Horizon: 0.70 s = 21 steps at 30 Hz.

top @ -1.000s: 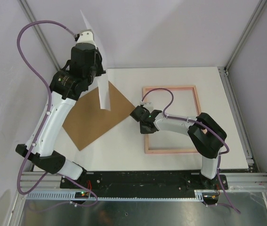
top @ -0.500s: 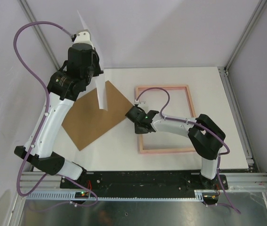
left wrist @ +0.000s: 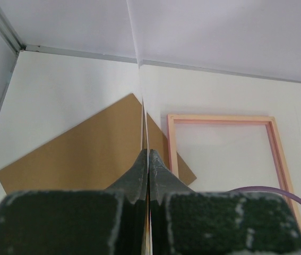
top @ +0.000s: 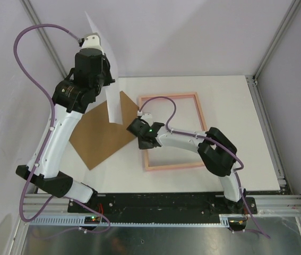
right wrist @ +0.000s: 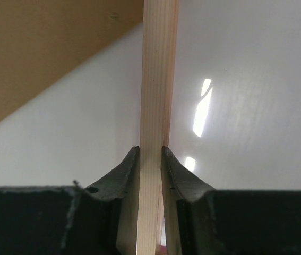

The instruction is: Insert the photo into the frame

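Observation:
My left gripper [top: 108,85] is raised above the table's back left, shut on the photo [top: 113,103]. The photo stands on edge with only its white back showing. In the left wrist view the photo [left wrist: 142,106] is a thin line running away from the closed left gripper [left wrist: 148,154]. The frame [top: 171,96], pale pink wood, lies flat on the white table. My right gripper [top: 141,135] is shut on its left rail. In the right wrist view that frame rail [right wrist: 158,79] runs straight up between the pads of the right gripper [right wrist: 151,151].
A brown backing board [top: 100,135] lies flat at the left, turned like a diamond; the frame's left rail [left wrist: 172,143] overlaps its right corner. Metal posts and grey walls close in the table [top: 235,106]. A purple cable [top: 163,103] loops over the frame.
The right gripper has dragged the frame leftward across the table, up to the board's corner. The left arm has shifted slightly left with the photo still held upright.

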Motion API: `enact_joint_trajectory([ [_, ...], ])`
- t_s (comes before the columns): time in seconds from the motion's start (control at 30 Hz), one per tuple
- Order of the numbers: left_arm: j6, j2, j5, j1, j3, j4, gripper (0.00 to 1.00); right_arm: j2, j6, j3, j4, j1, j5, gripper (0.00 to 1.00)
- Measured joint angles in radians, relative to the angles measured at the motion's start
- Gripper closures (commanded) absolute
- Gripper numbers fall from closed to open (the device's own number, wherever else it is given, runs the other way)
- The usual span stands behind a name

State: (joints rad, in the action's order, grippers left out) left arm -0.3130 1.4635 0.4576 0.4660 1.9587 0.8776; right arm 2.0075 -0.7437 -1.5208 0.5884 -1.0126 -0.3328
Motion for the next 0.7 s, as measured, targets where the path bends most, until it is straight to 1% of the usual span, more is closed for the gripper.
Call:
enact_joint_trajectory([
  [0.07,0.000,0.000,-0.002,-0.008,0.000,0.000,1.00,0.047,-0.007,-0.052,0.009,-0.011,0.002,0.75],
  [0.23,0.000,0.000,-0.018,-0.046,0.000,0.000,1.00,0.128,-0.023,-0.131,0.012,-0.039,0.024,0.49],
  [0.33,-0.001,0.000,-0.023,-0.075,0.000,0.000,1.00,0.135,-0.026,-0.146,0.010,-0.054,0.035,0.36],
  [0.4,-0.001,0.000,-0.026,-0.093,0.000,0.000,1.00,0.132,-0.025,-0.147,0.000,-0.058,0.043,0.29],
  [0.53,-0.005,0.001,-0.053,-0.145,0.002,0.001,1.00,0.074,-0.023,-0.083,-0.040,-0.054,0.077,0.21],
  [0.6,-0.012,0.004,-0.073,-0.164,0.010,0.000,1.00,-0.001,-0.021,-0.021,-0.051,-0.039,0.089,0.20],
  [0.7,-0.032,0.008,-0.106,-0.193,0.027,0.000,1.00,-0.157,-0.012,0.072,-0.063,0.009,0.095,0.19],
])
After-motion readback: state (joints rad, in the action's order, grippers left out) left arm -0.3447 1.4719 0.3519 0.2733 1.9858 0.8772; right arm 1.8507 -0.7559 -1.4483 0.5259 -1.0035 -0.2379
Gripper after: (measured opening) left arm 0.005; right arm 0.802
